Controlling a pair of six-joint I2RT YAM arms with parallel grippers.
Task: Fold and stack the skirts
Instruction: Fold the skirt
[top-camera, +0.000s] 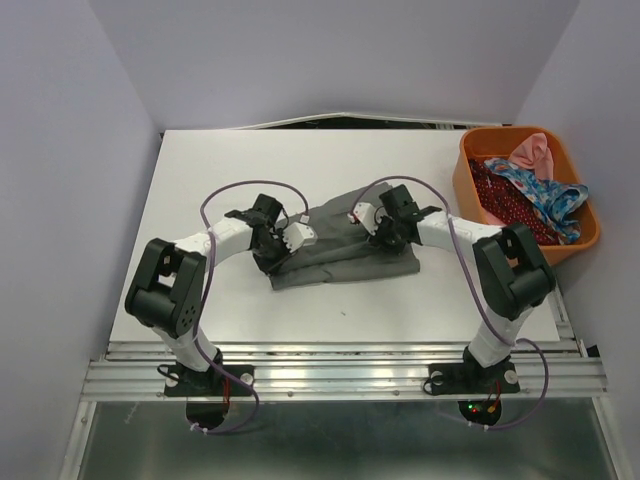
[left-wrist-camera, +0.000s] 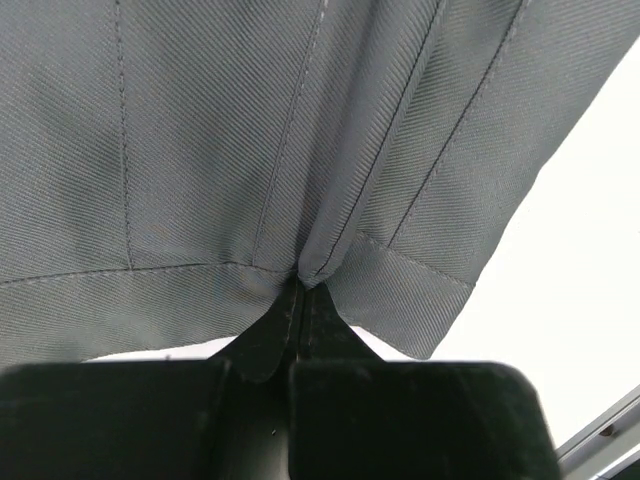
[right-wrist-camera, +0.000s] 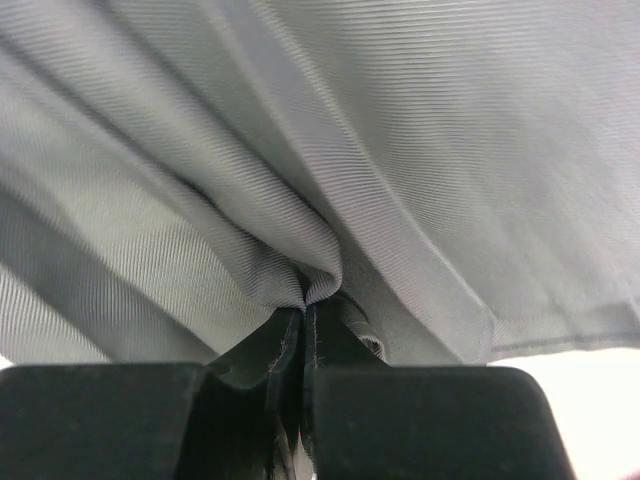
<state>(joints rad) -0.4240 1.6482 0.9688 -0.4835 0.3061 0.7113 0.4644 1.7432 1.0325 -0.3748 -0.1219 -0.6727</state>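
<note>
Left jaws are clamped shut on the stitched hem of the grey skirt (left-wrist-camera: 250, 150), the cloth bunching to a point where the tips meet. Right jaws are likewise closed, pinching a soft fold of the same skirt (right-wrist-camera: 400, 150) just inside another hemmed edge.

From above, the skirt (top-camera: 345, 250) lies rumpled at the middle of the white surface (top-camera: 230, 160). The left arm (top-camera: 215, 240) grips its near-left corner and the right arm (top-camera: 450, 232) its right side. Its near edge runs roughly parallel to the front of the surface.

Bare surface stretches to the left of the skirt, beyond it toward the far wall, and in a narrower strip along the near edge.

At the far right corner, well apart from the grey skirt, sits an orange basket (top-camera: 465, 175), close against the right edge. Heaped in it are the red dotted skirt (top-camera: 497, 192), the blue flowered skirt (top-camera: 545, 195) and a pink cloth (top-camera: 530, 152). The blue skirt spills over the basket's right rim.
</note>
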